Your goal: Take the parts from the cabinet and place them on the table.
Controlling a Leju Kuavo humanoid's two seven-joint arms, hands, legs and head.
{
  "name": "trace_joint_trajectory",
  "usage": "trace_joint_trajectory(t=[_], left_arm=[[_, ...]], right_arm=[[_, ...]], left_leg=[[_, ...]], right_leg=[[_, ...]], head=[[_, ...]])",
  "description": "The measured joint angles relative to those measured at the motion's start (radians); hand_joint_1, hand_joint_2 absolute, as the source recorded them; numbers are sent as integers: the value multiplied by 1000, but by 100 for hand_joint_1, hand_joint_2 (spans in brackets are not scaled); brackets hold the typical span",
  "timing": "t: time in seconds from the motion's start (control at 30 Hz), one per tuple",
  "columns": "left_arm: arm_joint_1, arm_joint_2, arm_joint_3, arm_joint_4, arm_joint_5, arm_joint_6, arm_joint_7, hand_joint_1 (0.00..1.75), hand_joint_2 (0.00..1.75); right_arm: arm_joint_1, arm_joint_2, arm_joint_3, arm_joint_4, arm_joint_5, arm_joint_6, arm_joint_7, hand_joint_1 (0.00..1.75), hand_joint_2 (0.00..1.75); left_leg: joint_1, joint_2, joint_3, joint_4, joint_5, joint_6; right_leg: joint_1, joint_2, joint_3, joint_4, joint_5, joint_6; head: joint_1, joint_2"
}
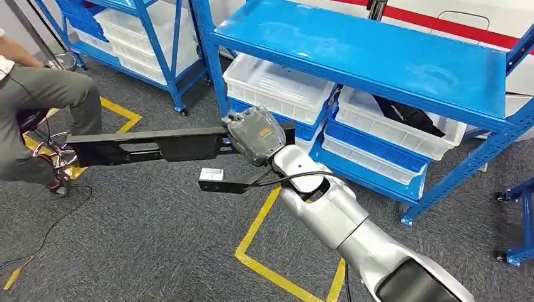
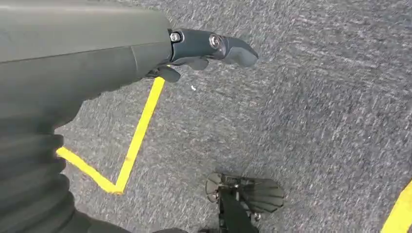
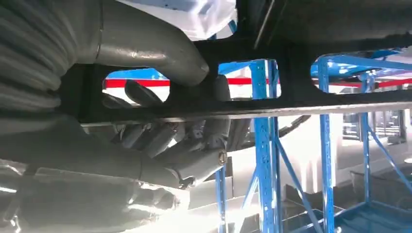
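Observation:
A long black plastic part (image 1: 145, 146) with cut-out openings hangs level above the carpet, reaching left from my right hand (image 1: 255, 135), which grips its right end. A shorter black arm with a white label (image 1: 213, 176) sticks out below the hand. Up close, the same part (image 3: 291, 104) crosses the right wrist view, my thumb (image 3: 160, 53) on one side and my fingers (image 3: 194, 150) curled against the other. My left hand (image 2: 214, 48) hangs over the grey carpet, fingers extended and holding nothing. Another black part (image 1: 409, 116) lies in a white bin (image 1: 390, 129) on the blue cabinet (image 1: 378, 56).
White bins (image 1: 277, 88) fill the cabinet's lower shelves. A second blue rack (image 1: 138, 38) stands at the back left. A person (image 1: 38, 107) sits at the left edge on a wheeled stool. Yellow tape lines (image 1: 258, 233) mark the carpet, and a blue frame (image 1: 519, 214) stands at far right.

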Motion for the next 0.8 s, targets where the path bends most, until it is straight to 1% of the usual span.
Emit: trace_joint_trajectory(t=[0.03, 0.07, 0.1, 0.13, 0.17, 0.2, 0.23, 0.27, 0.3, 0.33, 0.37, 0.4, 0.43, 0.47, 0.5, 0.53, 0.57, 0.6, 0.63, 0.67, 0.7, 0.73, 0.77, 0.8], left_arm=[[2, 1, 3, 0, 0, 3, 0, 0, 175], [4, 1, 4, 0, 0, 5, 0, 0, 175], [3, 0, 4, 0, 0, 6, 0, 0, 175], [3, 0, 4, 0, 0, 6, 0, 0, 175], [3, 0, 5, 0, 0, 5, 0, 0, 175], [3, 0, 7, 0, 0, 5, 0, 0, 175], [4, 0, 8, 0, 0, 4, 0, 0, 175], [5, 0, 9, 0, 0, 4, 0, 0, 175], [5, 1, 9, 0, 0, 4, 0, 0, 175], [4, 1, 10, 0, 0, 4, -1, 0, 175], [3, 2, 10, 0, 0, 4, -2, 0, 175], [3, 1, 10, 0, 0, 4, -3, 0, 175], [3, 1, 10, 0, 0, 4, -4, 0, 175], [3, 1, 10, 0, -1, 3, -5, 0, 175], [3, 1, 10, 0, -2, 3, -5, 0, 175], [3, 1, 10, 0, -2, 2, -5, 0, 175], [4, -1, 10, 0, -4, -3, -6, 0, 175], [3, 0, 11, 0, -7, -4, -6, 0, 175], [0, 0, 11, 0, -8, -6, -7, 0, 175], [-1, -1, 11, 0, -9, -6, -7, 0, 175], [0, -1, 11, 0, -10, -6, -7, 0, 175], [2, -1, 11, 0, -10, -6, -7, 0, 175], [4, -1, 11, 0, -10, -6, -7, 0, 175], [5, -2, 11, 0, -11, -6, -7, 0, 175]], right_arm=[[-3, 4, 1, 0, 2, 0, 0, 175, 175], [-4, 5, 1, 0, 2, 0, 0, 175, 175], [-8, 8, 1, 0, 2, 0, 0, 175, 175], [-9, 7, 1, 0, 1, 0, -1, 175, 175], [-8, 7, 1, 0, 1, 0, -1, 175, 175], [-5, 5, 1, 0, 2, 2, -1, 175, 175], [-3, 5, 1, 0, 2, 2, -1, 175, 175], [-3, 5, 2, 0, 2, 3, -2, 175, 175], [-4, 6, 2, 0, 1, 3, -3, 175, 175], [-6, 7, 2, 0, 1, 3, -3, 175, 175], [-9, 8, 2, 0, 1, 4, -3, 175, 175], [-12, 8, 2, 0, 1, 5, -3, 175, 175], [-12, 8, 2, 0, 0, 5, -3, 175, 175], [-11, 8, 2, 0, 0, 6, -3, 175, 175], [-11, 9, 2, 0, 0, 6, -3, 175, 175], [-12, 13, 1, -1, 0, 6, -3, 175, 175], [-13, 11, 2, -1, 0, 6, -3, 175, 175], [-15, 10, 2, -1, 0, 6, -5, 175, 175], [-13, 7, 2, -1, 0, 6, -6, 175, 175], [-7, 1, 2, 0, 1, 6, -6, 175, 175], [0, -4, 3, 0, 3, 6, -4, 175, 175], [7, -7, 5, 0, 6, 7, -2, 175, 175], [9, -9, 6, 0, 7, 8, 0, 175, 175], [10, -9, 9, 0, 7, 8, 1, 175, 175]], left_leg=[[7, 12, -7, 10, -6, -4], [-3, 57, -17, 33, -24, -5], [-2, 99, -48, 107, -71, -9], [-1, 113, -80, 179, -106, -11], [-1, 121, -120, 264, -142, -12], [-1, 122, -144, 315, -156, -11], [-1, 122, -141, 311, -143, -8], [-2, 123, -115, 264, -113, -3], [-4, 132, -68, 179, -72, 4], [-9, 154, -16, 89, -36, 13], [-24, 211, 16, 29, -44, 25], [-30, 200, 16, 24, -38, 29], [-32, 187, 14, 25, -38, 32], [-34, 180, 11, 25, -38, 34], [-34, 164, 10, 20, -34, 39], [-23, 153, 21, 4, -24, 49], [-23, 143, 23, -4, -20, 52], [-21, 134, 22, -5, -15, 60], [-22, 120, 20, -5, -15, 60], [-22, 103, 18, -5, -14, 60], [-22, 89, 18, -5, -14, 60], [-21, 74, 18, -4, -13, 58], [-20, 62, 18, -4, -12, 57], [-19, 46, 18, -3, -10, 54]], right_leg=[[-15, -12, 1, -9, 9, -13], [-9, -16, 3, -9, 10, -17], [-5, -26, 3, -9, 9, -27], [-1, -34, 3, -9, 9, -30], [5, -47, 3, -9, 8, -32], [9, -57, 2, -9, 8, -33], [12, -68, 3, -9, 7, -35], [15, -76, 3, -8, 5, -36], [18, -85, 5, -8, 4, -37], [20, -93, 7, -8, 2, -37], [23, -101, 9, -9, 0, -35], [36, -109, 7, -9, -3, -30], [31, -116, 7, -9, -3, -27], [31, -125, 9, -11, -3, -26], [32, -138, 12, -16, -4, -20], [38, -135, 10, -11, -12, -13], [29, -89, -5, 16, -28, -12], [26, -58, -28, 73, -58, -18], [21, -41, -63, 151, -90, -22], [18, -33, -107, 243, -123, -24], [16, -30, -136, 299, -136, -20], [13, -29, -145, 306, -130, -12], [9, -29, -131, 273, -112, -2], [3, -27, -89, 181, -71, 12]], head=[[0, 0], [-1, 0], [-8, 0], [-8, 0], [-7, 0], [-8, 0], [-8, 0], [-8, 0], [-8, 0], [-8, 0], [-8, 0], [-4, 0], [-8, 0], [-8, 0], [-8, 0], [-5, 0], [-4, 0], [-5, 0], [-2, 0], [-3, 0], [-2, 0], [-2, 0], [-2, 0], [-2, 0]])
